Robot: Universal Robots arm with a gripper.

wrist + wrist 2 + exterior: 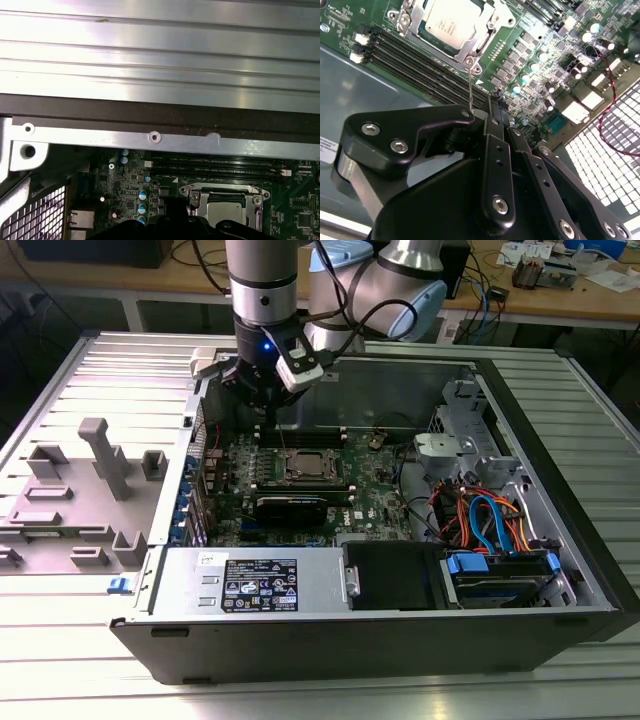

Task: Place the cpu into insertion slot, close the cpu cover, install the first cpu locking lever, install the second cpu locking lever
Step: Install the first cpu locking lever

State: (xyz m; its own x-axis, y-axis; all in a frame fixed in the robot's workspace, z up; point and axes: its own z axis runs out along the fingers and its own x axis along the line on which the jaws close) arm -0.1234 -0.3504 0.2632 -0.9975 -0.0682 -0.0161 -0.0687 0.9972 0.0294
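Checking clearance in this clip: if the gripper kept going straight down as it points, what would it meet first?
Probably the black RAM slots beside the cpu cover, judging from where the gripper hangs; depth is unclear.

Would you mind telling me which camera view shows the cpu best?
The second wrist view: the cpu is close, its silver top plain inside the cover. The first wrist view shows it partly cut off at the edge, behind dark gripper parts. In the exterior view it is small and far.
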